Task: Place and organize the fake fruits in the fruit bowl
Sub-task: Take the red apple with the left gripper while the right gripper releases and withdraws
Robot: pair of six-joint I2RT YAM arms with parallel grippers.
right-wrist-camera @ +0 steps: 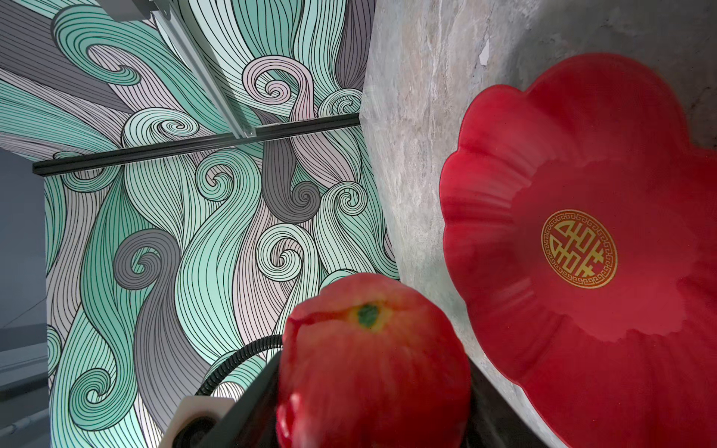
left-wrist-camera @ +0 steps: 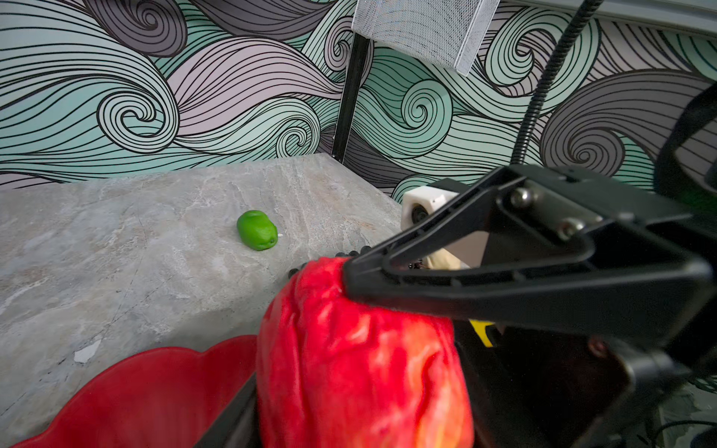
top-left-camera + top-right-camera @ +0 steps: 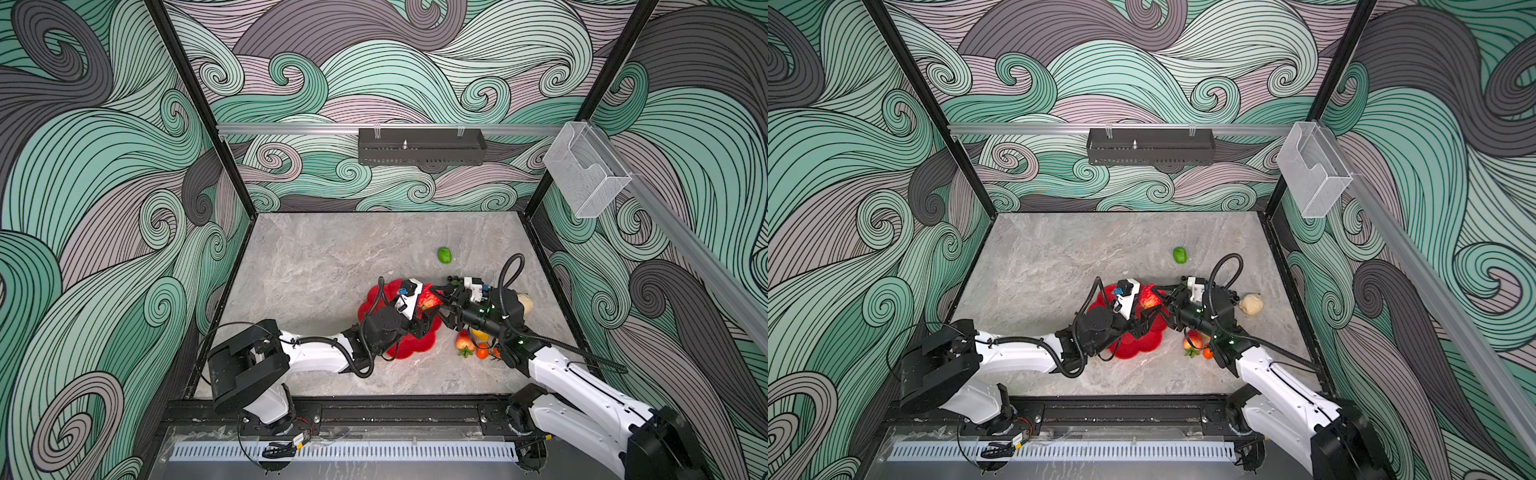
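apple red, wrinkled, yellow-streaked

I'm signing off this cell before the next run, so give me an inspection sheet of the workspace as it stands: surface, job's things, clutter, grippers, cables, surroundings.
Surface: grey marbled table, with one small white fleck.
Job's things: fruit bowl shows no fruit inside; apple gripped next to its rim; lime, cream fruit and fruit cluster lie on the table.
Clutter: nothing seen.
Grippers: right gripper pressed on the apple; left gripper around it, grip unclear.
Cables: black hoses loop off both arms.
Surroundings: swirl-patterned walls; black tray and white mesh holder on rails.
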